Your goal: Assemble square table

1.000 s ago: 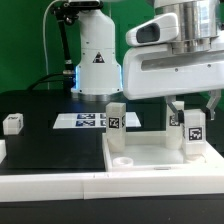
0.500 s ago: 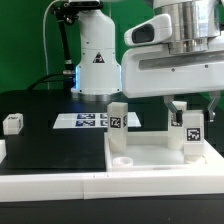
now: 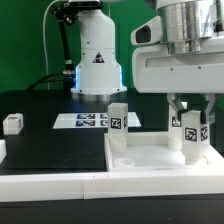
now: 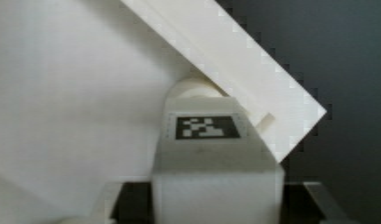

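Where the scene comes closest to the camera, the square table's top (image 3: 150, 158) lies flat, a white slab with a round hole (image 3: 123, 160) near its front corner on the exterior view's left. At its near corner on the exterior view's right, the gripper (image 3: 191, 120) pinches the held leg (image 3: 190, 138) upright, one finger on each side. Whether the leg's foot touches the top or hangs just above it, I cannot tell. The wrist view shows that leg's tag between the jaws. A standing leg (image 3: 118, 120) rises from each far corner. Beyond, on the black table (image 3: 40, 150), lie the marker board (image 3: 85, 121) and a loose leg (image 3: 12, 123). The robot base (image 3: 97, 55) stands farthest back. The step in hand appears to be seating a third leg. The next move likely calls for turning it into its hole while keeping it upright.
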### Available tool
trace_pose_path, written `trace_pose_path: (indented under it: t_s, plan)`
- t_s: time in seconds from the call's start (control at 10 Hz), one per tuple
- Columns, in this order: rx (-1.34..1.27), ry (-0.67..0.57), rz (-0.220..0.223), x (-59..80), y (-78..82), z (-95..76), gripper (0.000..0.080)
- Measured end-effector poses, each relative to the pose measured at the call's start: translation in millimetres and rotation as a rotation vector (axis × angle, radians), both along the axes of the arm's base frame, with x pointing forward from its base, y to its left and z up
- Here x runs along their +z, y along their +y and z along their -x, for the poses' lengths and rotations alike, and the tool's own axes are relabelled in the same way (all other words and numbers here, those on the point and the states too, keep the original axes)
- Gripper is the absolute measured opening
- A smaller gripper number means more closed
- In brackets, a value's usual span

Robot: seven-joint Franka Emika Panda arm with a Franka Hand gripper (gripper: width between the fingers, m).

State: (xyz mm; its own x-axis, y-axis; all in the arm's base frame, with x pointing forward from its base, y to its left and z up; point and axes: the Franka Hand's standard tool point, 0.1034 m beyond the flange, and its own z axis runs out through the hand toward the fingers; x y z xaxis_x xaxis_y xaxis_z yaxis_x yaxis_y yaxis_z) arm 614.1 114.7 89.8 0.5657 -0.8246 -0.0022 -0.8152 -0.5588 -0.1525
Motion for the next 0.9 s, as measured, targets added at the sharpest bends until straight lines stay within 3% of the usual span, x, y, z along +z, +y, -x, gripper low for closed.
trace_pose_path:
  t_s: [0.3,0.5,0.6,0.7,0.8,0.9]
  plan:
    - [-0.343,0.017,-0.049,-0.6,2.3,0.1,0.0291]
    - [-0.416,0.024,-0.060,-0.8,2.4,0.1,0.0291]
    - [-0.391,0.023,-0.055,-1.6,2.4,0.5,0.0390]
    - [-0.320,0.019,-0.044,-2.9,2.4,1.2,0.0390]
    - [-0.297,0.019,-0.040,-3.8,2.4,1.4,0.0566]
    - [-0.262,0.017,-0.036,-4.4,2.3,1.5,0.0632]
